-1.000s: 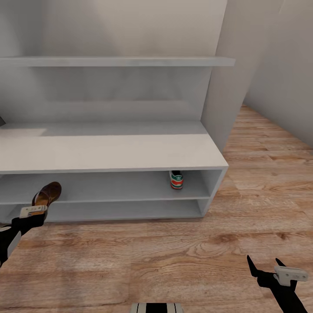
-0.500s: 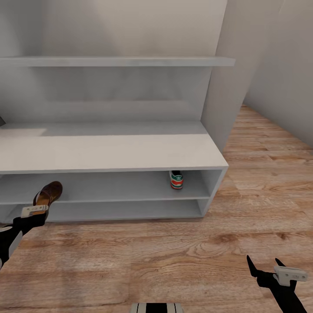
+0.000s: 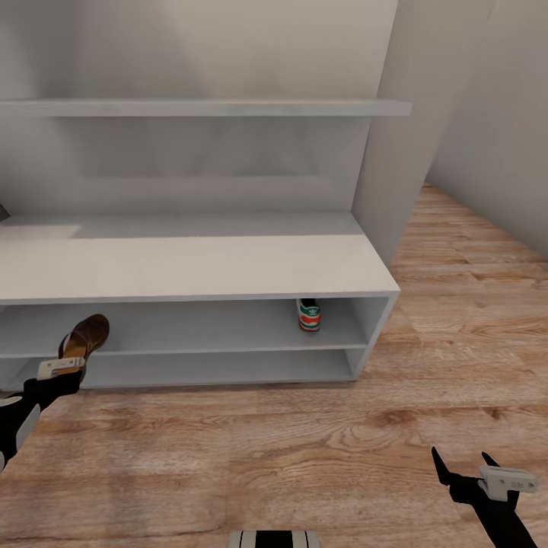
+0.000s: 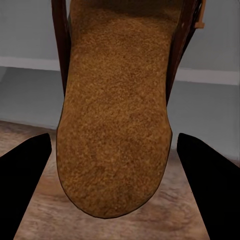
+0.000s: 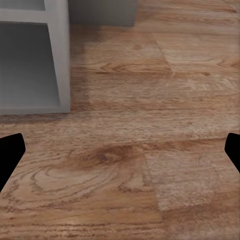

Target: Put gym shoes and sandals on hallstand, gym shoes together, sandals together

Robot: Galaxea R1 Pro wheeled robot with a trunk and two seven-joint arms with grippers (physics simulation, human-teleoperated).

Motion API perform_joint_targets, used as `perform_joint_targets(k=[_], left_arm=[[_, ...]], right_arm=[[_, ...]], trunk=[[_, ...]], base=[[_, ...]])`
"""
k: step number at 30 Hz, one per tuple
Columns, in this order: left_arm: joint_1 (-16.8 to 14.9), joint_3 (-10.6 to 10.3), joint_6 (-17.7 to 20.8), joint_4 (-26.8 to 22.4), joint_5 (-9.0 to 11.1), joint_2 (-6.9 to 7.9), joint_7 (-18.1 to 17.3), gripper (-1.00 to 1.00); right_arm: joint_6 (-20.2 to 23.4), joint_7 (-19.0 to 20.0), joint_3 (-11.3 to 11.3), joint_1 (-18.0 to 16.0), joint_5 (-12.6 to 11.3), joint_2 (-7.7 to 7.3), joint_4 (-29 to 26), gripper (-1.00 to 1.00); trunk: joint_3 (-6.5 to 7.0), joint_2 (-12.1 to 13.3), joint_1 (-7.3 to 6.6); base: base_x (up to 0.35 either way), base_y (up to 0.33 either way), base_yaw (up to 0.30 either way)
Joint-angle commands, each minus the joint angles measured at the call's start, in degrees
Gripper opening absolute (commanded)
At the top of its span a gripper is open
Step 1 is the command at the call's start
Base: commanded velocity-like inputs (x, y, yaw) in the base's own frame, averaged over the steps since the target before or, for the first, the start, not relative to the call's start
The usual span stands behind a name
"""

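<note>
Head view, lower left: left gripper [image 3: 70,352] grasping a brown sandal [image 3: 86,337] by its heel end at the hallstand [image 3: 190,266]'s upper shelf, right gripper [image 3: 463,466] spread and empty at lower right; left wrist view: the tan footbed looks light, stiffish and grippy.

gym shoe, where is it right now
In the head view, one gym shoe stands heel-out on the upper shelf of the rack, near its right end, far from the sandal in the left end effector.
</note>
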Motion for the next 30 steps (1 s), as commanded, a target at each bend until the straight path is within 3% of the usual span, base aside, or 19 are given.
perform_joint_targets(k=[1,30], left_arm=[[0.0,0.0,-0.1,0.0,0.2,0.0,0.0,-1.0],[0.0,0.0,-0.8,0.0,1.2,0.04,0.0,-1.0]], right_arm=[[0.0,0.0,0.0,0.0,0.0,0.0,0.0,1.0],[0.1,-0.1,0.0,-0.1,0.0,0.04,0.0,1.0]], trunk=[[0.0,0.0,0.0],[-0.79,0.0,0.0]], base=[[0.0,0.0,0.0],[0.0,0.0,0.0]])
